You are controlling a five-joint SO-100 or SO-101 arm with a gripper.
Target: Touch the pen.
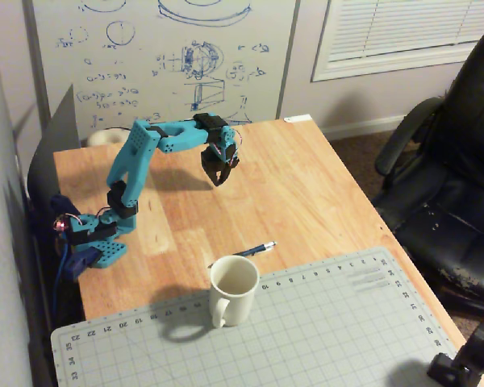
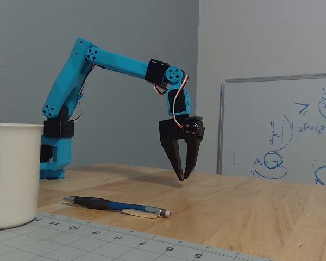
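Blue robot arm hovering above a wooden counter (image 1: 306, 185), pen untouched.
The end effector (image 2: 182, 177), nearly closed and empty, hangs mid-frame; the pen (image 2: 117, 205) lies lower left beside a white mug (image 1: 232, 289).

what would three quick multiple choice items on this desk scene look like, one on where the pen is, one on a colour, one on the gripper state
1. Where does the pen lie?
A. on the bare wood just beyond the cutting mat
B. inside the mug
C. on the chair

2. What colour is the mug?
A. red
B. white
C. black

3. How is the gripper now?
A. clamped on the pen
B. pressed flat on the mat
C. hanging above the table, touching nothing

Answers:
1. A, the low fixed view shows the pen on wood beside the mat's ruled edge.
2. B, its wall and inside are white in both fixed views.
3. C, the fingertips nearly meet above the wood, well away from the pen, with nothing between them.
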